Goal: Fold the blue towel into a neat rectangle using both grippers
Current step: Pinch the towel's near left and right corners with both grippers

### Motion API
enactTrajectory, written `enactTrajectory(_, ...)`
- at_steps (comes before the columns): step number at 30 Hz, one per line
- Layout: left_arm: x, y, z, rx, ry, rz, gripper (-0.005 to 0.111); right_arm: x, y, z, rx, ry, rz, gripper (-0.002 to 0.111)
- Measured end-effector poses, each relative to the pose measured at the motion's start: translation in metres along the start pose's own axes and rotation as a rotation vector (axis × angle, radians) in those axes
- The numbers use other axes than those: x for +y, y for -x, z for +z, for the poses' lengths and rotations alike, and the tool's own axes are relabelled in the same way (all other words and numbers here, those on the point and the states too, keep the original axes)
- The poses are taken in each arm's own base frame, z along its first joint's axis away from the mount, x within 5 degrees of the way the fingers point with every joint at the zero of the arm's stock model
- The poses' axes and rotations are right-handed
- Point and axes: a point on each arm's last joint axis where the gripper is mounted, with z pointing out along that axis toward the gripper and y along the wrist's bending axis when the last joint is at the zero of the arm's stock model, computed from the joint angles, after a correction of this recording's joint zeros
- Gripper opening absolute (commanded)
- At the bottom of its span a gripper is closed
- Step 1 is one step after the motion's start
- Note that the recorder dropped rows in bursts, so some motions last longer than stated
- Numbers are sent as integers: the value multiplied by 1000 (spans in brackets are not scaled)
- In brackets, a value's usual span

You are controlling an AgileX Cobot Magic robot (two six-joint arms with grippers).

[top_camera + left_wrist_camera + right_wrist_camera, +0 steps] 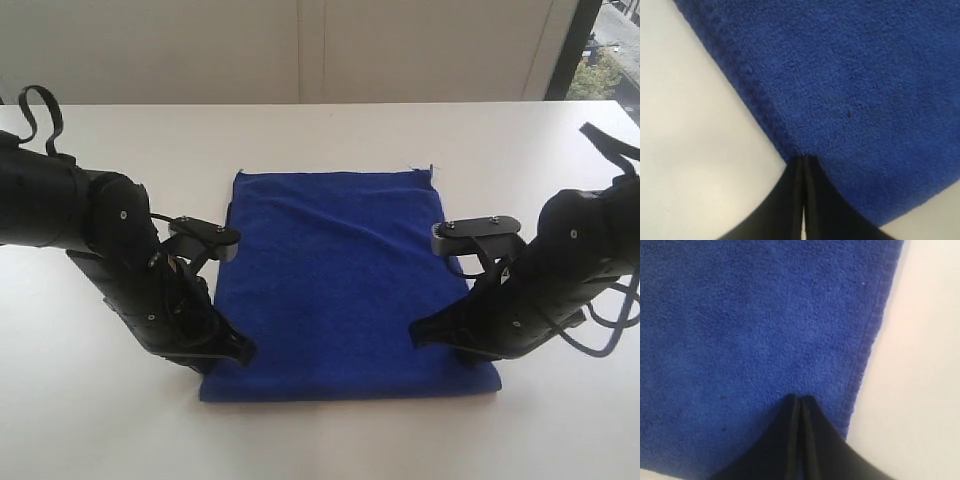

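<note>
Lying spread flat in the middle of a smooth white table, a deep royal-blue rectangular microfibre towel. Lowered at its near left edge, close to the corner, black left pincer, jaws pressed together, tips at the stitched hem. Down on the near right side just inside the hem, black right pincer, likewise closed tight. Unclear whether any cloth pinched between either pair of jaws.

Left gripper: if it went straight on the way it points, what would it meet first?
The blue towel: the shut left gripper points at its hemmed edge, seemingly touching it, though depth is unclear.
</note>
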Motion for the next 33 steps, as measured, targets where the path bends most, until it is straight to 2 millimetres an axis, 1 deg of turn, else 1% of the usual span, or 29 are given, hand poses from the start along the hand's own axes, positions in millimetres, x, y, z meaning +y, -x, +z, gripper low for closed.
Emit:
enactTrajectory(8,5,0,-1,5,11,-8,0,1,-1,0,7,12,25,0)
enactTrajectory(10,6,0,-3,-1,16,-1,0,1,-1,0,7,12,32,0)
enactTrajectory(12,7,0,-10,-16,25,13,0,2,0,-4,-3,18,48,0)
enactTrajectory(14,5,1,-23,-53,22,20,0,4,1,-15,-37,28,43,0)
enactTrajectory(15,3,1,-32,-81,18,21,0,5,2,-26,-76,36,40,0)
enactTrajectory(19,0,0,-52,-136,11,34,0,8,3,-48,-152,54,33,0)
enactTrajectory(21,-2,-1,-65,-169,11,82,0,9,1,-63,-180,65,26,0)
enactTrajectory(24,-6,-6,-84,-203,17,220,0,11,-7,-84,-189,75,-62,0)
enactTrajectory(27,-8,-11,-97,-219,26,348,0,12,-18,-97,-151,77,-208,0)
enactTrajectory(30,-9,-14,-99,-200,24,437,0,12,-25,-99,-97,74,-349,0)
enactTrajectory(33,-11,-15,-92,-161,-16,500,0,11,-27,-98,-96,64,-461,0)
